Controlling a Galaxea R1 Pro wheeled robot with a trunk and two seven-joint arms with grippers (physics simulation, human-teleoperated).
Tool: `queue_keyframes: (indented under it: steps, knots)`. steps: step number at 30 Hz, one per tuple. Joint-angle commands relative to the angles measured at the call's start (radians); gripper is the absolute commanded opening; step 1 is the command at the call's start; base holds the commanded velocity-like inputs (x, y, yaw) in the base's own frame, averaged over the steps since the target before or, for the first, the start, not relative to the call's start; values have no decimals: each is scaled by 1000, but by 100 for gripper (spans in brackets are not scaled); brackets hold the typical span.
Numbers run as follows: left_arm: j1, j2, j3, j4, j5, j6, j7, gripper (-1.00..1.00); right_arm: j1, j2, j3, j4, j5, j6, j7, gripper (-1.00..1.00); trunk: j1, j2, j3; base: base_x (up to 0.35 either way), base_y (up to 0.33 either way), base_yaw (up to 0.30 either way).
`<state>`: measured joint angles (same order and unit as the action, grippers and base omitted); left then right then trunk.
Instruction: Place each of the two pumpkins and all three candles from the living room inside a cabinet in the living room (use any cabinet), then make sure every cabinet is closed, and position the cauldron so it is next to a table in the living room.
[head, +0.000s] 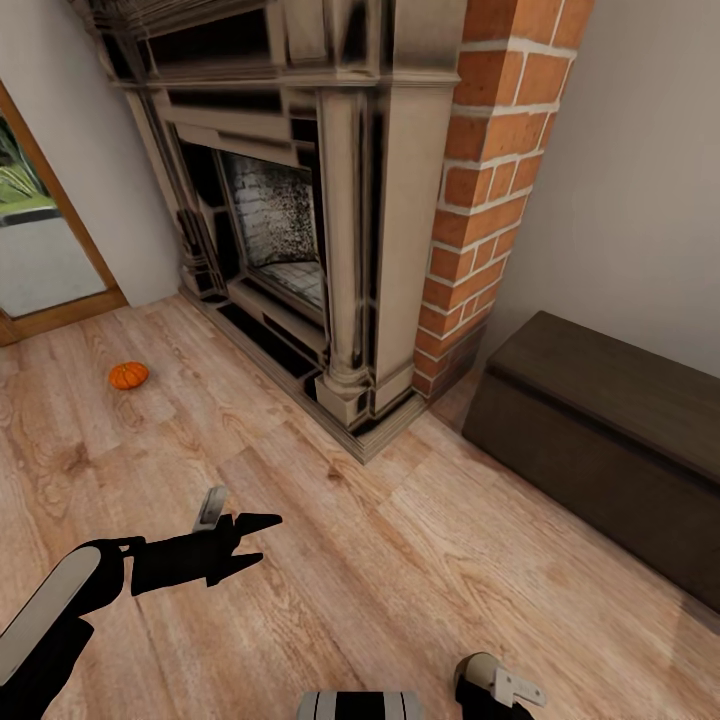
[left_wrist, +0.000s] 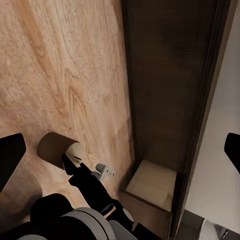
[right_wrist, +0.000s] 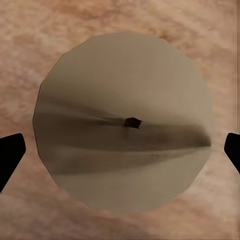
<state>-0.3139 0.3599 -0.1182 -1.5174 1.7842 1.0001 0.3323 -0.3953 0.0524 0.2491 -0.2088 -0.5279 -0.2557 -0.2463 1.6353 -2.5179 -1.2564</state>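
fireplace (head: 300, 230) — brick chimney (head: 480, 190), wood floor (head: 380, 560)

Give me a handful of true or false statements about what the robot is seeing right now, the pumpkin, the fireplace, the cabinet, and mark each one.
1. A pumpkin lies on the wooden floor. True.
2. The pumpkin rests on top of the cabinet. False: it is on the floor, on the far side of the fireplace from the cabinet.
3. The cabinet stands against the wall beside the brick column. True.
4. The left tool is gripping the pumpkin. False: it hangs over bare floor, well apart from the pumpkin, and holds nothing.
5. The right wrist view shows a pale round candle with a dark wick, seen end-on between the tool's fingertips. True.
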Motion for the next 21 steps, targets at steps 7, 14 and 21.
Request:
queue_keyframes:
  steps: [7, 14, 21]
  knots:
    - [-1, 1, -1, -1, 11, 0, 10, 100, 0, 1, 9, 0, -23, -4, -8, 100, 0, 0, -1, 0, 0, 0]
    - [-1, -1, -1, -1, 11, 0, 10, 100, 0, 18, 9, 0, -24, -5, -8, 100, 2, -1, -16, 0, 0, 0]
    - [-1, -1, -1, -1, 11, 0, 10, 100, 0, 20, 9, 0, -24, -5, -8, 100, 2, -1, -16, 0, 0, 0]
